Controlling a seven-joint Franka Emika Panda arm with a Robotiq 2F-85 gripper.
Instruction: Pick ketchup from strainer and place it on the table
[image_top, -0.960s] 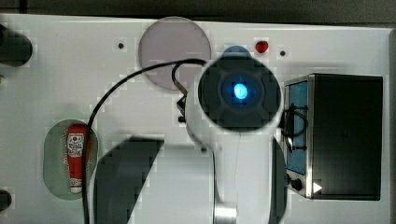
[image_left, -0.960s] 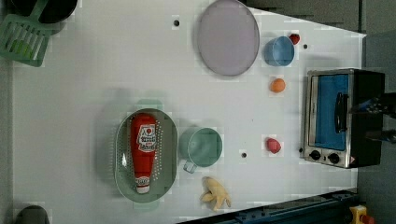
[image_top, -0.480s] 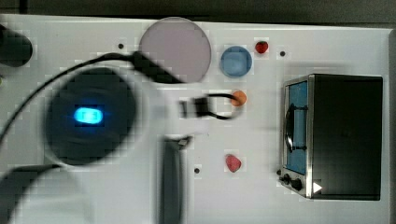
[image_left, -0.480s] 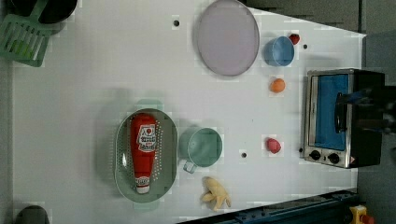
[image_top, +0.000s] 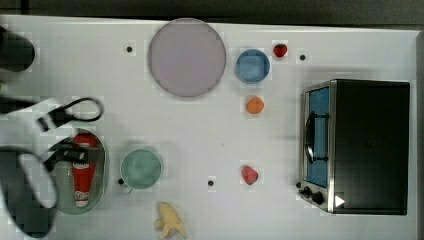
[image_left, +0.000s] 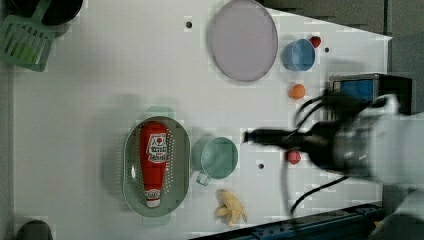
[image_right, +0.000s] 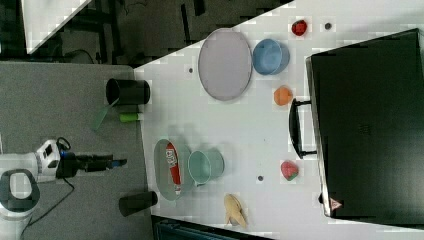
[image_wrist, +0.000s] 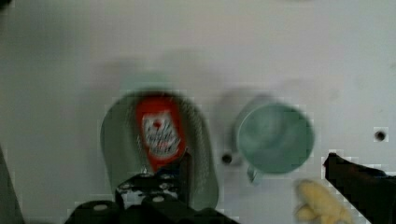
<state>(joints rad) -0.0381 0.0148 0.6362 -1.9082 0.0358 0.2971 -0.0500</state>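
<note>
White table (image_top: 200, 130), small dark holes; grey floor (image_right: 75, 90) beside

Red ketchup (image_left: 154, 159), pale-green dotted strainer (image_left: 131, 170)

Glossy red plastic ketchup (image_left: 154, 160) lies in the matt, perforated plastic strainer (image_left: 131, 175) on the smooth white table (image_left: 100, 80).

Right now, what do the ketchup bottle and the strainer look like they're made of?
The ketchup bottle: likely soft plastic, glossy red with a printed white label. The strainer: probably moulded plastic, matte pale green, its bottom dotted with small holes. Neither can be confirmed by sight.
</note>
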